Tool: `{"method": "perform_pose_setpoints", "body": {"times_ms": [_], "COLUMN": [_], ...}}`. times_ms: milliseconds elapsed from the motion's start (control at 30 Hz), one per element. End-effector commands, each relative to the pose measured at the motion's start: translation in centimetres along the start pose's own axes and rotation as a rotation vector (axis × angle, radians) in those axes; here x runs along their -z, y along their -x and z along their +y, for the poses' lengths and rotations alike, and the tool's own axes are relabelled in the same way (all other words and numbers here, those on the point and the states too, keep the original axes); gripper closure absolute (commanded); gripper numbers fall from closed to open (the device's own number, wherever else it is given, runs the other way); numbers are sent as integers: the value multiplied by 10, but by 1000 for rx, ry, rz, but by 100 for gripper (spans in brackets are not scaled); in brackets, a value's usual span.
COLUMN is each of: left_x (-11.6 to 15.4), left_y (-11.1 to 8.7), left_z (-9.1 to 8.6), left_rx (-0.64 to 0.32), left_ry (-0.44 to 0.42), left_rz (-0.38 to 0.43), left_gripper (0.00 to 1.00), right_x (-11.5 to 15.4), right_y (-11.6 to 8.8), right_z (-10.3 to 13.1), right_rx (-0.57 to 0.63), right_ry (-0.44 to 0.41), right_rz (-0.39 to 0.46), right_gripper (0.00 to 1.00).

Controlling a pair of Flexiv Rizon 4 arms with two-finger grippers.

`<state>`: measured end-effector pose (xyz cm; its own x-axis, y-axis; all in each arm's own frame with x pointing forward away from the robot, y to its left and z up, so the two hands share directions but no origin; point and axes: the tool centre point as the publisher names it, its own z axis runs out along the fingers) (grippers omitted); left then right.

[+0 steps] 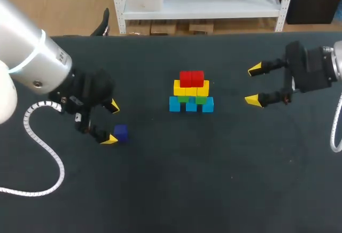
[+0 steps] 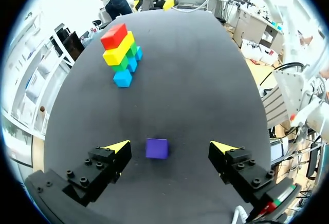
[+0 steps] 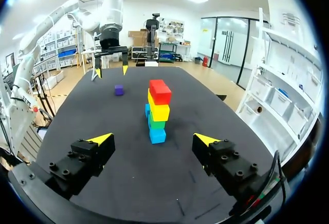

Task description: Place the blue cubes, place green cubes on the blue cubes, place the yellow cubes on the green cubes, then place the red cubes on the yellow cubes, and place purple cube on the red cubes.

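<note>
Left gripper (image 2: pixel 170 147): spread wide, low over the table (image 1: pixel 160 190), holding nothing.
Purple cube (image 2: pixel 156 148): between those fingers, closer to one, touching neither.
Nearer arm: left; right gripper (image 1: pixel 254 85) hangs wide open beside the stack.
Stack (image 1: pixel 191 93): well apart from the cube, red cubes (image 1: pixel 191 78) bare on top, nothing between.

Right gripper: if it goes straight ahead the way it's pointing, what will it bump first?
Most likely the cube stack, which stands straight ahead of the open right gripper with nothing between them. Which layer it would touch is hard to judge.
</note>
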<state>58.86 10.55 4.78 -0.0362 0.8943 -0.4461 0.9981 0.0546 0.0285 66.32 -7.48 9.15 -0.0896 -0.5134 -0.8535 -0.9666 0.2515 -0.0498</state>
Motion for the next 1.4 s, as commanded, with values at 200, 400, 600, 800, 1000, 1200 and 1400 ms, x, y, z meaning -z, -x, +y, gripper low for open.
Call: {"method": "perform_pose_setpoints", "body": {"times_ms": [200,400,600,800,1000,1200,1400], "left_x": [-25,-32,-35,-38,-42,-47,-36], "left_y": [-9,-14,-17,-19,-20,-20,-13], "left_z": [17,16,13,13,11,10,8], "left_rx": [17,27,25,12,-7,-12,-16], "left_ry": [-5,-7,-4,4,8,9,21], "left_rz": [34,45,54,58,47,48,44], "left_gripper": [0,0,0,26,39,100,100], "right_x": [-1,-1,-1,-1,-1,-1,-1], "right_y": [-1,-1,-1,-1,-1,-1,-1], "right_z": [0,0,0,0,0,0,0], "right_rx": [1,1,1,1,1,1,1], "right_ry": [0,0,0,0,0,0,0], "right_rz": [-3,-3,-3,-3,-3,-3,-3], "right_gripper": [0,0,0,0,0,0,0]}}
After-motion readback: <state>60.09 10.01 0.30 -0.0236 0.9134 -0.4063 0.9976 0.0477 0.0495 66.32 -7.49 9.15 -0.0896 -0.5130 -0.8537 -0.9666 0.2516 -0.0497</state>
